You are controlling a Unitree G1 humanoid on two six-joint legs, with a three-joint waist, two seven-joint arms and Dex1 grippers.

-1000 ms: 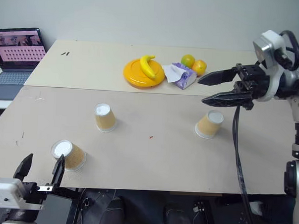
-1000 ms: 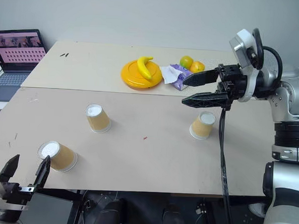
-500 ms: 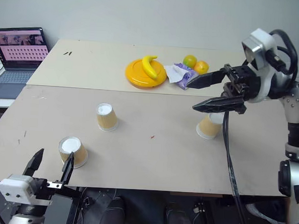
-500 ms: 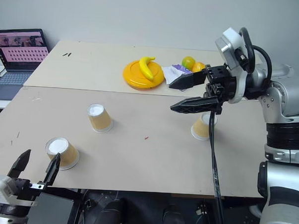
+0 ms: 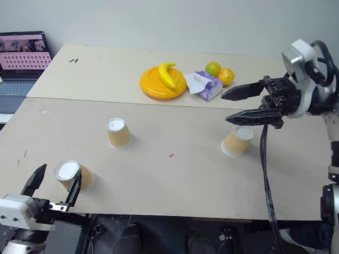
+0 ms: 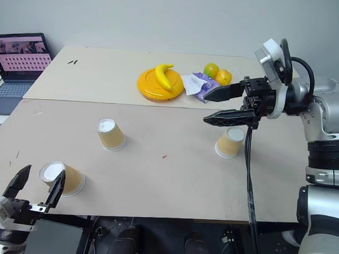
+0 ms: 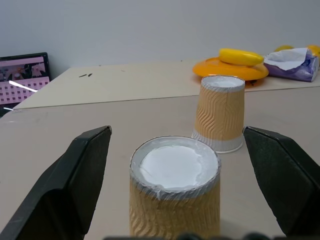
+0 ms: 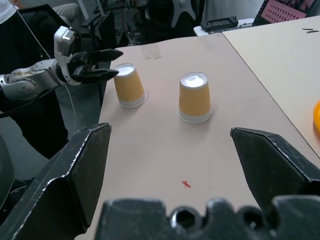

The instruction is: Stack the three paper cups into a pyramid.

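Both grippers stand with their fingers wide apart and hold nothing. Left gripper (image 5: 53, 186) sits low at the near edge of the table (image 5: 172, 183), its two fingers on either side of the nearest cup (image 5: 73, 176) but, as the left wrist view shows, not touching it. Right gripper (image 5: 231, 106) hangs in the air above the right cup (image 5: 237, 141), pointing across the table, well clear of it

All three paper cups stand upside down, white base up, and each one is alone. A third cup (image 5: 118, 132) is in the middle-left of the near table, well apart from the other two. No two cups are side by side, and none is on top of another, so the pyramid is not begun

I judge the task to be at its very start: the first grasp is only prepared. What is left is nearly everything: to bring two cups together as a base, then to set the last one on them. Behind, the yellow plate (image 5: 154, 84) with a banana (image 5: 168, 74) is not part of it
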